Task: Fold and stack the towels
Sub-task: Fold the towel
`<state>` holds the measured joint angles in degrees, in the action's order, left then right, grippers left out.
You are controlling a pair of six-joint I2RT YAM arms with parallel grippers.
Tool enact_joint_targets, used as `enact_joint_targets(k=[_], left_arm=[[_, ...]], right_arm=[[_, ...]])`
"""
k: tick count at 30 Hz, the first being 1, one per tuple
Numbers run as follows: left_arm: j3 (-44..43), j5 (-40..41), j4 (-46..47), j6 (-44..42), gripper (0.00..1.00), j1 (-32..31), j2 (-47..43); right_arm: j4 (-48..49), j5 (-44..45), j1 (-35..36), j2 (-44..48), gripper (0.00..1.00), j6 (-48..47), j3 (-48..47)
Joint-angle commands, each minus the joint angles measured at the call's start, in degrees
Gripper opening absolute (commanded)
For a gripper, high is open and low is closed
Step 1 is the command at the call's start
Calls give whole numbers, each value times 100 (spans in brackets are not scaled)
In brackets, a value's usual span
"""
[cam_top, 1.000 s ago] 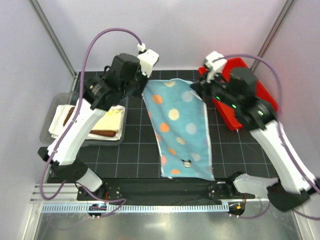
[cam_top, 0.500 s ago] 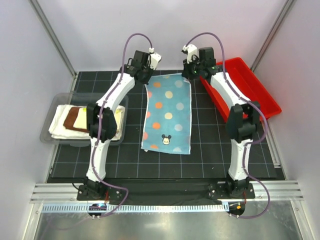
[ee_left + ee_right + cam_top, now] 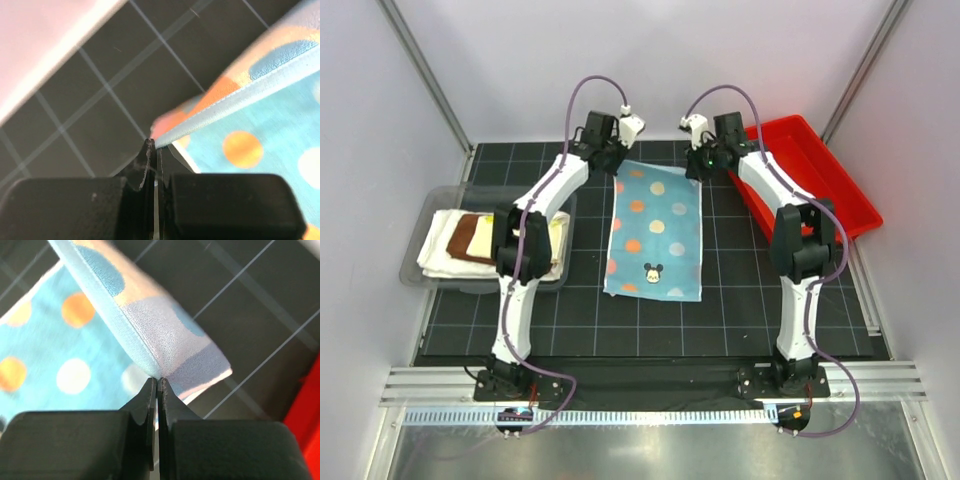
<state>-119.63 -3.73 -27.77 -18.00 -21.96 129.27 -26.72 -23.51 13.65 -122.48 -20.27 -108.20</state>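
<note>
The blue spotted towel lies spread lengthwise at the middle of the worktop, a black gridded mat. Its near edge carries a mouse-head motif and rests flat. Its two far corners are raised well off the mat. The left jaws are pressed together on the far left corner, with the hemmed edge running away from the tips in the left wrist view. The right jaws are likewise closed on the far right corner, with a fold of cloth standing up from the pinch. The left arm and the right arm both reach well forward, one along each long side of the towel. To the left, a clear tray holds a cream towel with a brown towel and a pale yellow towel laid on it. A red bin stands at the far right.
</note>
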Motion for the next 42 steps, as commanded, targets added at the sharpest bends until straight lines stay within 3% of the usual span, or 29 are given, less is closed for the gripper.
enact_joint_targets(k=[1,8,15,25,32,42], left_arm=[[501,-443,-158,95,0,16,-831],[1959,-1234,-334,375,0,-19,-1834],[3199,-1455,-422,657,0,-116,-2704],[4149,-1517,-747,1211,0,-248,-3346],[4966,-1122,-747,1519,0,-494,-3803],[5398,-832,-721,1765,0,-775,-4173]], right_arm=[[-641,136,15,900,1,-337,457],[-1090,180,313,1735,1,-153,1422],[-1090,496,683,2737,1,137,2689],[-1011,909,1297,3528,1,690,3771],[-966,1269,1641,3836,1,1201,4535],[-1142,1515,1764,4188,1,1421,4729]])
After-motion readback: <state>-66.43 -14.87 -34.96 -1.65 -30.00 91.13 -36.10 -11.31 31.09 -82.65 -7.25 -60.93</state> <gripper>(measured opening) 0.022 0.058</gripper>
